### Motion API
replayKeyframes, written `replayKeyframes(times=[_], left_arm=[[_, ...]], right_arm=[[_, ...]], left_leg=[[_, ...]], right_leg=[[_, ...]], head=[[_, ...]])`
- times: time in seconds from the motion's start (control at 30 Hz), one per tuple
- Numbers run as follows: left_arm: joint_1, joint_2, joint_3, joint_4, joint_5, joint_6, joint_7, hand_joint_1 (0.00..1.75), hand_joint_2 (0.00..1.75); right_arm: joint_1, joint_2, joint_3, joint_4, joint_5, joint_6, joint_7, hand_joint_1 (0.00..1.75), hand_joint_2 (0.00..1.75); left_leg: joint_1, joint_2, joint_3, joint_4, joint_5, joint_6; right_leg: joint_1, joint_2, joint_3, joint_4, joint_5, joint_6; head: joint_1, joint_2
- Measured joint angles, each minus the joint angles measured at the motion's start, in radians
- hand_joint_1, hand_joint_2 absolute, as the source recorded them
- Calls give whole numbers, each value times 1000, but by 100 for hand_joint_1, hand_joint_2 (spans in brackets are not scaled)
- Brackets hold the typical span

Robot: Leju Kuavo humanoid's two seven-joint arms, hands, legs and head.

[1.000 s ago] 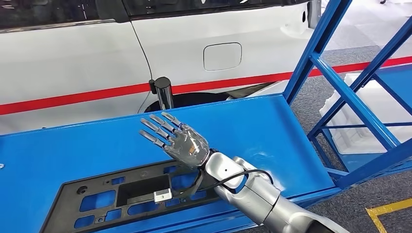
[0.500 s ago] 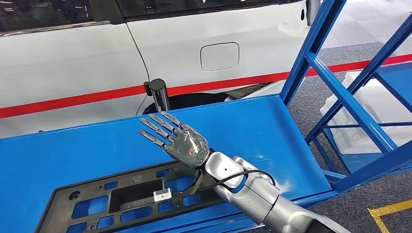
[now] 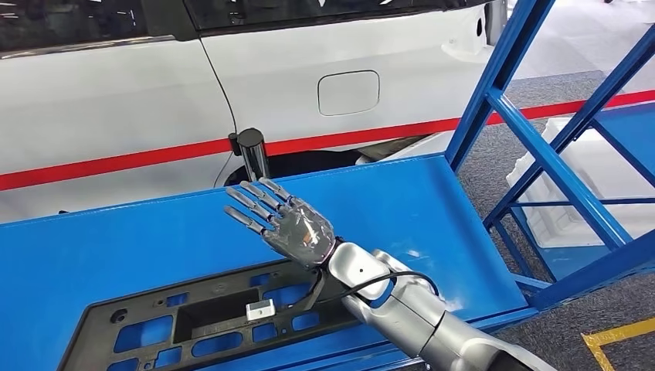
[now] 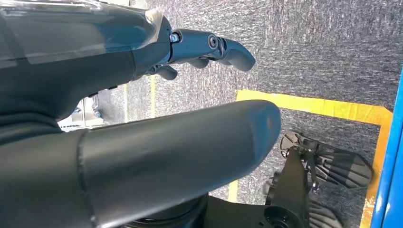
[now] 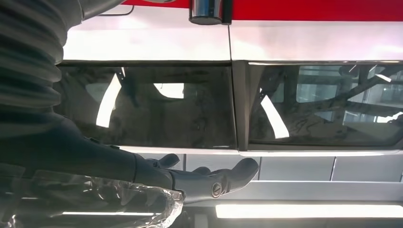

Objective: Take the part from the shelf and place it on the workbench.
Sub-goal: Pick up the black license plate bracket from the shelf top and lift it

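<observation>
The black plastic part [image 3: 154, 328], a long flat frame with several cut-outs, lies flat on the blue shelf [image 3: 409, 209] near its front edge. My right hand [image 3: 290, 224] hovers just above and behind the part's right end, palm down, fingers spread and straight, holding nothing. In the right wrist view the right hand [image 5: 142, 175] points its dark fingers [image 5: 214, 178] toward the car's window. My left hand [image 4: 119, 95] hangs over grey carpet with its fingers [image 4: 209, 47] stretched out and nothing in it.
A white car with a red stripe [image 3: 309, 85] stands close behind the shelf, with a black post [image 3: 252, 151] at the shelf's far edge. A blue shelf frame [image 3: 541, 147] rises at the right, with white foam [image 3: 587, 178] behind it. Yellow floor tape [image 3: 618, 332] marks the carpet.
The whole picture has shifted a little, so the camera moved. My right hand stays spread above the part, which still lies on the shelf.
</observation>
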Motion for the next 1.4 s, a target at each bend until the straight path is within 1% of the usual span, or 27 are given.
replayKeyframes(times=[0.1, 0.17, 0.2, 0.27, 0.33, 0.37, 0.4, 0.47, 0.53, 0.63, 0.67, 0.73, 0.8, 0.83, 0.87, 0.9, 0.97, 1.0, 1.03, 1.07, 1.1, 1.17, 1.23, 1.3, 1.33, 1.37, 1.4], left_arm=[[0, 0, 0, 0, 0, 3, 0, 0, 0], [0, 1, 0, 0, 0, 6, 0, 0, 0], [0, 1, 0, 0, 0, 7, 0, 0, 0], [0, 0, 0, 0, 0, 8, 0, 0, 0], [1, 0, 0, 0, 1, 8, 0, 0, 0], [1, 0, 0, 0, 1, 8, 0, 0, 0], [1, 0, 1, 0, 1, 8, 0, 0, 0], [0, 0, 1, 0, 1, 8, 0, 0, 0], [-2, -1, 1, 0, 1, 9, 0, 0, 0], [-3, -2, 2, 0, 1, 10, 0, 0, 0], [-3, -2, 2, 0, 1, 11, 0, 0, 0], [-3, -2, 2, 0, 1, 14, 0, 0, 0], [-2, -1, 3, 0, 1, 16, 0, 0, 0], [-2, -1, 3, 0, 1, 16, 0, 0, 0], [-1, -2, 3, 0, 1, 17, 0, 0, 0], [-1, -2, 3, 0, 2, 17, 0, 0, 0], [0, -3, 3, 0, 2, 17, 0, 0, 0], [0, -3, 3, 0, 2, 17, 0, 0, 0], [0, -4, 3, 0, 2, 17, 0, 0, 0], [1, -4, 3, 0, 2, 17, 0, 0, 0], [1, -4, 3, 0, 2, 17, 0, 0, 0], [3, -3, 3, 0, 2, 16, 0, 0, 0], [5, -2, 3, 0, 2, 16, 0, 0, 0], [6, -2, 3, 0, 2, 15, 0, 0, 0], [6, -2, 3, 0, 2, 14, 0, 0, 0], [6, -2, 3, 0, 2, 14, 0, 0, 0], [7, -2, 3, 0, 1, 14, 0, 0, 0]], right_arm=[[0, 1, 0, 0, -2, -3, 0, 0, 175], [-2, 5, 0, 0, -3, -4, 0, 0, 175], [-3, 8, 0, 0, -3, -5, 0, 0, 175], [-5, 11, 0, 0, -4, -7, 0, 0, 175], [-5, 13, 0, 1, -3, -8, 0, 0, 175], [-5, 14, 1, 1, -3, -9, 1, 0, 175], [-5, 14, 1, 1, -3, -10, 2, 0, 175], [-6, 17, 0, 1, -2, -14, 4, 0, 175], [-8, 19, -2, 0, -1, -19, 5, 0, 175], [-9, 20, -2, 1, 2, -33, 9, 0, 175], [-8, 19, -3, 1, 3, -41, 12, 0, 175], [-8, 17, -6, 0, 3, -60, 17, 0, 175], [-8, 15, -13, -8, 2, -74, 22, 0, 175], [-8, 14, -17, -17, 1, -77, 23, 0, 175], [-8, 12, -21, -28, 0, -77, 24, 0, 175], [-8, 10, -25, -42, -1, -77, 24, 0, 175], [-10, 7, -34, -71, -3, -76, 24, 0, 175], [-12, 6, -39, -86, -4, -76, 24, 0, 175], [-13, 4, -44, -100, -7, -76, 24, 0, 175], [-13, 2, -48, -114, -12, -73, 23, 0, 175], [-13, -1, -52, -128, -19, -68, 21, 0, 175], [-11, -4, -55, -153, -32, -53, 12, 0, 175], [-8, -3, -55, -174, -36, -43, 4, 0, 175], [-3, -2, -53, -188, -36, -38, 1, 0, 175], [0, -1, -52, -193, -36, -37, 1, 0, 175], [4, -1, -51, -197, -37, -35, 0, 0, 175], [7, -1, -51, -200, -40, -30, -2, 0, 175]], left_leg=[[-2, -2, -4, 11, -2, -18], [3, -1, -14, 30, -23, -30], [6, 0, -27, 63, -52, -36], [12, 3, -72, 182, -135, -47], [17, 4, -103, 282, -181, -54], [19, 4, -94, 283, -175, -56], [22, 6, -67, 250, -155, -57], [25, 10, 24, 118, -109, -56], [22, 10, 79, 30, -87, -49], [14, 8, 72, 14, -73, -29], [12, 10, 65, 12, -63, -19], [12, 13, 47, 7, -43, 1], [6, 14, 22, 8, -24, 9], [4, 14, 9, 8, -15, 11], [2, 14, -2, 9, -7, 11], [0, 14, -13, 9, 2, 10], [-2, 13, -30, 11, 16, 7], [-4, 12, -36, 12, 24, 3], [-5, 12, -39, 13, 30, -2], [-5, 12, -41, 12, 37, -7], [-4, 12, -42, 11, 44, -14], [1, 11, -48, 15, 41, -27], [6, 9, -68, 66, -23, -38], [13, 8, -101, 185, -118, -49], [16, 8, -114, 244, -144, -55], [21, 8, -116, 282, -146, -60], [26, 8, -103, 288, -125, -65]], right_leg=[[1, 4, 11, -27, 14, -20], [-5, 3, 8, -32, 18, -38], [-8, 3, 5, -34, 22, -47], [-5, 0, -4, -34, 30, -62], [-1, -2, -15, -34, 37, -67], [0, -3, -20, -33, 41, -67], [0, -3, -24, -33, 45, -65], [1, -3, -29, -31, 51, -58], [5, -3, -31, -31, 59, -45], [5, -4, -38, -32, 73, -22], [5, -5, -47, -24, 64, -19], [4, -6, -82, 50, 2, -28], [4, -6, -123, 183, -79, -39], [4, -6, -132, 235, -101, -38], [5, -6, -126, 257, -106, -34], [7, -6, -97, 236, -95, -28], [12, -5, 5, 103, -65, -23], [16, -5, 56, 28, -57, -26], [19, -5, 89, -23, -55, -31], [23, -4, 103, -50, -57, -37], [26, -4, 102, -57, -53, -42], [17, -4, 92, -63, -37, -56], [8, -7, 82, -68, -16, -73], [10, -8, 60, -66, 5, -80], [10, -9, 47, -65, 13, -79], [10, -9, 33, -64, 21, -77], [9, -9, 21, -61, 28, -73]], head=[[-1, 0], [-2, 0], [-2, 0], [-2, 0], [-2, 0], [-2, 0], [-2, 0], [-2, 0], [-1, 0], [1, 0], [1, 0], [2, 0], [2, 0], [2, 0], [2, 0], [2, 0], [2, 0], [2, 0], [2, 0], [2, 0], [3, 0], [4, 0], [2, 0], [1, 0], [0, 0], [0, 0], [0, 0]])
